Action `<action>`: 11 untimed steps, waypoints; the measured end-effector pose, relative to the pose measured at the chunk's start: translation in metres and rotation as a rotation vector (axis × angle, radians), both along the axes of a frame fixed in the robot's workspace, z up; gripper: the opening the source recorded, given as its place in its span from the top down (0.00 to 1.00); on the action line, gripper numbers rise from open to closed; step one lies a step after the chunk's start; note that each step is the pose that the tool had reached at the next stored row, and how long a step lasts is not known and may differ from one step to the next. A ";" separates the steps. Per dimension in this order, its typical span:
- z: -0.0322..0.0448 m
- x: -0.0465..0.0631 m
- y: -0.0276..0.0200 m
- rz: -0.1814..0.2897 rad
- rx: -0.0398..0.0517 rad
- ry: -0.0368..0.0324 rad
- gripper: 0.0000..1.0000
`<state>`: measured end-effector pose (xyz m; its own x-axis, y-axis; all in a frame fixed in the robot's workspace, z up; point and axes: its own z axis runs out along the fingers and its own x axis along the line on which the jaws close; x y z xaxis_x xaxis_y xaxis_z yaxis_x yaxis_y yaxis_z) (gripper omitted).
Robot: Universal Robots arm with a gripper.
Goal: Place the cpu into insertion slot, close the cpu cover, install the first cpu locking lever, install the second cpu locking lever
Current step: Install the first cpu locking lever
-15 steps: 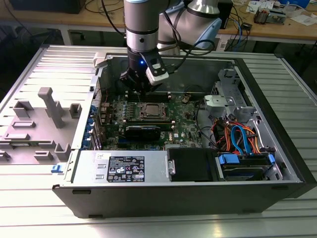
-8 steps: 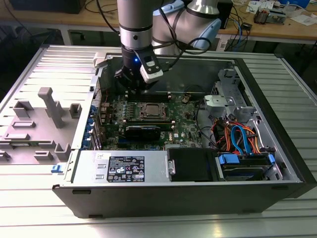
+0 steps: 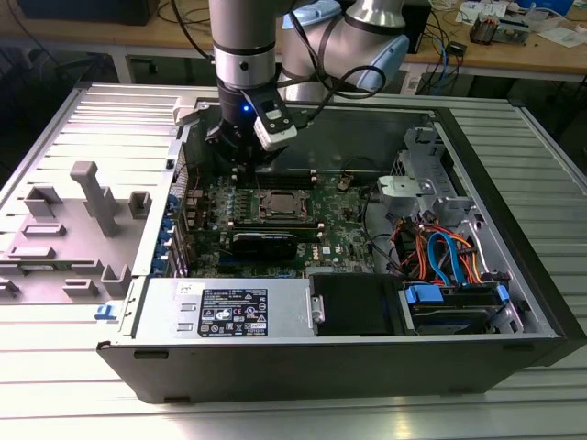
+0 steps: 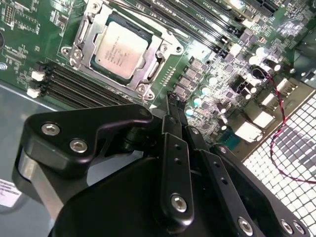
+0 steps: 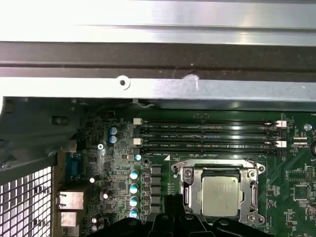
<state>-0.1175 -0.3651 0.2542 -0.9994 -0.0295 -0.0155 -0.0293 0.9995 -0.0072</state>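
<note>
Pincer (image 4: 171, 98): its two black jointed fingers (image 4: 173, 163) are drawn together and hold nothing. It hangs low over the board (image 4: 29, 34), just beside the socket (image 4: 76, 52), I think to reach the socket's edge.
Chip (image 4: 121, 49): a flat square with a dull silvery-grey top. It lies level inside the socket.
Socket: a square seat with a silvery metal rim and screws at the corners.
Cover (image 5: 253, 195): a thin shiny frame with a square window, folded down on the chip's edges, probably to press it flat. Whether it is locked I cannot tell.
Memory slots (image 5: 207, 133): long, narrow, black, lying parallel near the socket.
Case (image 3: 321, 371): an open metal box laid on its side, so the board faces up.
</note>
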 end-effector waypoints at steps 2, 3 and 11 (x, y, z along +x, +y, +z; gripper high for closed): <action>0.0000 -0.002 0.0001 0.011 0.0000 0.0004 0.89; 0.0000 -0.004 0.0005 0.013 0.0000 0.0005 0.89; 0.0000 -0.009 0.0188 0.021 -0.0001 0.0005 0.89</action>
<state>-0.1267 -0.3463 0.2542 -0.9986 -0.0506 -0.0150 -0.0505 0.9987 -0.0072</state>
